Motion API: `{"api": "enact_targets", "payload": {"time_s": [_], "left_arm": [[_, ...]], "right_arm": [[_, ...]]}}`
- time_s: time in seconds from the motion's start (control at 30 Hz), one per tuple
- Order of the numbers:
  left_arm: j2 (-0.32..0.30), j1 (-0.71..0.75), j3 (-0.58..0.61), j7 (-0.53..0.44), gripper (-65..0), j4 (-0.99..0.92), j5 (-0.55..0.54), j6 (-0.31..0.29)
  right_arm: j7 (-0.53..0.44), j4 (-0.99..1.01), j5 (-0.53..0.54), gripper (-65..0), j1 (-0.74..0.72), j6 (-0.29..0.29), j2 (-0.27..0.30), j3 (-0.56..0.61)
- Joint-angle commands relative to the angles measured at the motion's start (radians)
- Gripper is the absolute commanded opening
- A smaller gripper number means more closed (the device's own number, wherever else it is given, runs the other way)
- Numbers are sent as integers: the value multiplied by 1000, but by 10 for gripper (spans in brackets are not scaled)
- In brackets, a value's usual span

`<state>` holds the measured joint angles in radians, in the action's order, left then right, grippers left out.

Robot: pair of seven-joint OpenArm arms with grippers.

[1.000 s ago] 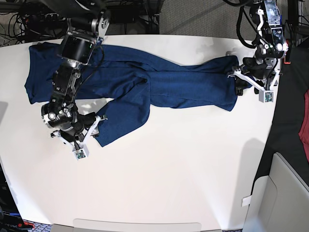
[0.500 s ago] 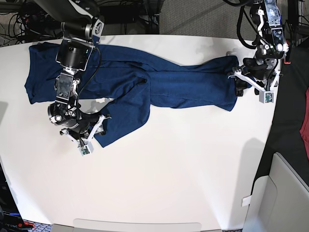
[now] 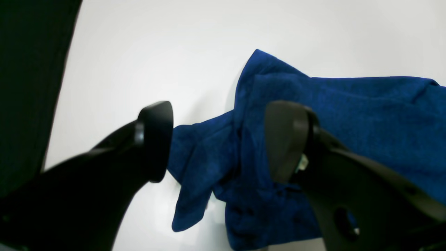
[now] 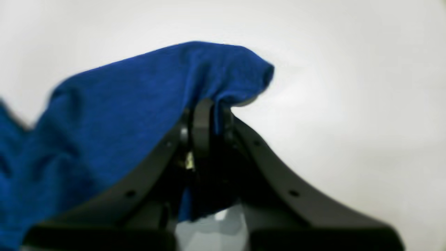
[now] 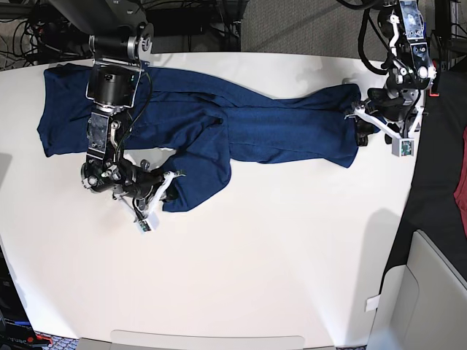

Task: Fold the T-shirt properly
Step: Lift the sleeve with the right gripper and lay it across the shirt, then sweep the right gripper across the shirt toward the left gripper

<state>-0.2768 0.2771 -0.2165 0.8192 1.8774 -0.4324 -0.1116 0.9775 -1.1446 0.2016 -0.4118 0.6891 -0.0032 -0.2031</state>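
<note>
right tool: clamped on T-shirt sleeve end, cloth draped over its tips
T-shirt: spread lengthwise across the far half of the white table, one sleeve curled toward the near side
left tool: jaws wide apart, straddling the shirt's right-hand end, gripping nothing

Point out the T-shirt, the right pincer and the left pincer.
T-shirt (image 5: 277, 135), base view, flat middle of the fabric.
Right pincer (image 4: 207, 115), right wrist view, closed tips.
Left pincer (image 3: 219, 141), left wrist view, gap between tips.

A white table beside black cloth.
</note>
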Motion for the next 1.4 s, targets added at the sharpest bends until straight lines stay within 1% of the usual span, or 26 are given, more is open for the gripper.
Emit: {"api": "enact_targets", "payload": {"time_s": [0.0, 0.1, 0.27, 0.33, 0.4, 0.5, 0.57, 0.6, 0.63, 0.83, 1.07, 1.27, 1.37], "left_arm": [[-9, -6, -7, -19, -249, 20, -6, 0], [-9, -6, -7, -22, -249, 20, -6, 0], [-9, -6, -7, -25, -249, 20, -6, 0], [-11, -6, -7, -24, -249, 20, -6, 0], [-11, -5, -8, -22, -249, 20, -6, 0], [-12, 0, -8, -22, -249, 20, -6, 0], [-12, 0, -10, -22, -249, 20, -4, 0], [-12, 1, -21, -22, -249, 20, -4, 0], [-9, 3, -42, -21, -249, 20, -4, 0], [-8, 11, -117, -18, -249, 18, -6, 0], [-8, 35, -200, -18, -249, 17, -6, 0], [-6, 37, -205, -18, -249, 17, -6, 0], [-6, 52, -205, -18, -249, 17, -6, 0]], "right_arm": [[14, -35, 39, -634, -16, 9, -4, 21], [48, -91, 154, -634, -3, 9, -8, 81], [122, -228, 396, -634, 9, 9, -11, 227], [159, -277, 460, -634, 12, 9, -28, 279], [188, -291, 490, -634, 14, 9, -54, 314], [208, -288, 506, -634, 15, 9, -90, 359], [208, -288, 506, -634, 17, 9, -128, 405], [208, -288, 506, -634, 18, 9, -148, 426], [208, -288, 506, -634, 17, 9, -154, 451], [206, -272, 506, -634, -35, 9, -154, 583], [202, -259, 508, -634, -94, 9, -154, 698], [206, -260, 513, -634, -158, 9, -154, 801], [208, -242, 511, -634, -187, 9, -154, 835]]}}
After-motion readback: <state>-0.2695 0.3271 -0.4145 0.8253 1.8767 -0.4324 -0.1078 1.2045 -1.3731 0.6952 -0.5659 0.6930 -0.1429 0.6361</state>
